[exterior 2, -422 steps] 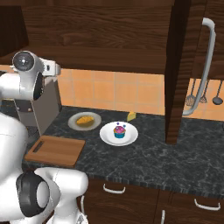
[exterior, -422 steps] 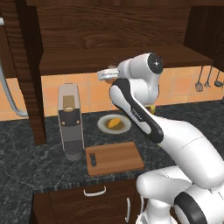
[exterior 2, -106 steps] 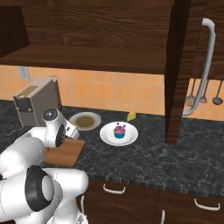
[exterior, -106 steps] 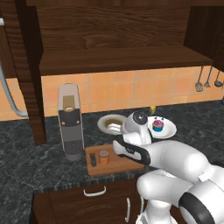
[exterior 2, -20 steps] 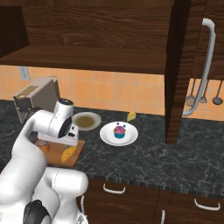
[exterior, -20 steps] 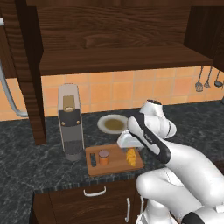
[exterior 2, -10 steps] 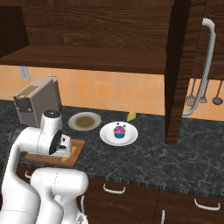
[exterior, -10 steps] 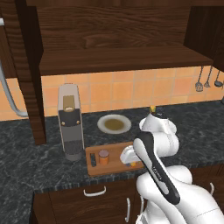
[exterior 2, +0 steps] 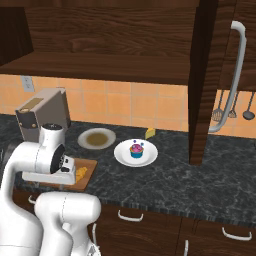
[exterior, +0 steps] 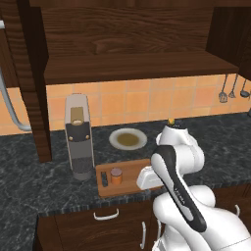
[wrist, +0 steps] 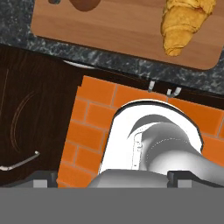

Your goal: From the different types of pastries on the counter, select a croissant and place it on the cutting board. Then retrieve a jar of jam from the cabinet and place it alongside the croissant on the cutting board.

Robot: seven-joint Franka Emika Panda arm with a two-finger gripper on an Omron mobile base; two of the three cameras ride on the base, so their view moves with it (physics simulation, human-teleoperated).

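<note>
1. The hand [wrist: 112, 175] hangs over the desk's front edge with its fingers spread wide and nothing between them;
2. On the cutting board [exterior: 128, 177] sit the jam jar [exterior: 116, 176] near the slot end and the croissant [wrist: 183, 24] toward the other end, apart;
3. Farther back on the desk [exterior 2: 200, 175] stand an empty plate [exterior: 128, 138], the cupcake [exterior 2: 136, 149] on its plate, and the coffee machine [exterior: 78, 136].

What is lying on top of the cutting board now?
On the cutting board stand the jar of jam near its slot handle and the croissant at the other end. In the left base view the arm covers the croissant's end.
</note>
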